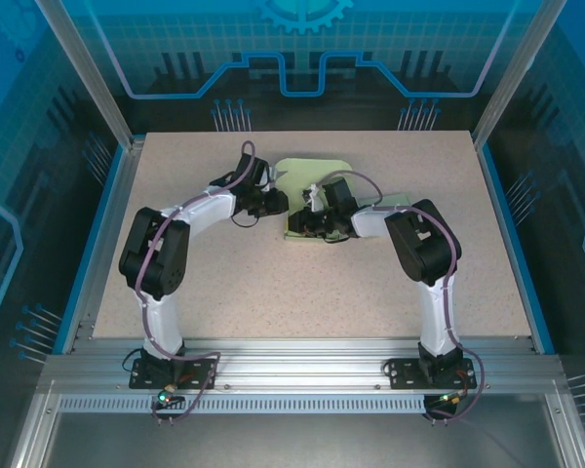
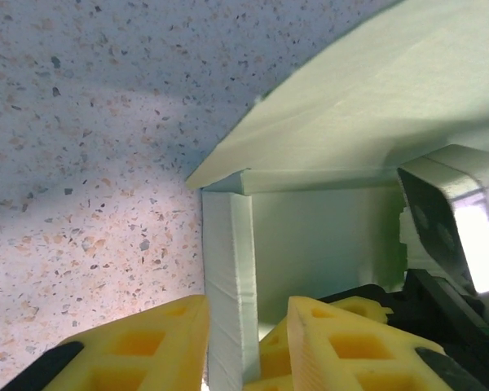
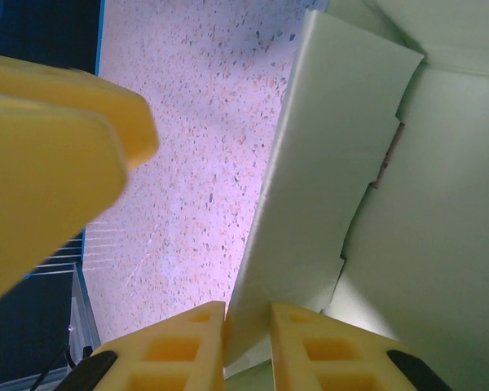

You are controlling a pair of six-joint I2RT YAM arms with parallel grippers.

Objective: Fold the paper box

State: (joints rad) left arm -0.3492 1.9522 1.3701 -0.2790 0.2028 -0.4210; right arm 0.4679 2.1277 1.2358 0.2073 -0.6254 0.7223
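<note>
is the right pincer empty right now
No, the right pincer has a pale green wall of the paper box clamped between its yellow fingers.

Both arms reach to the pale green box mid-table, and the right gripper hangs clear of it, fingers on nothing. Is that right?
No. The right gripper is not clear of the box: the right wrist view shows its fingers pinching one of the box's walls. The rest holds.

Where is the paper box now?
In the top view, the paper box lies on the table, past centre, left gripper at its left, right gripper at its near edge.
</note>
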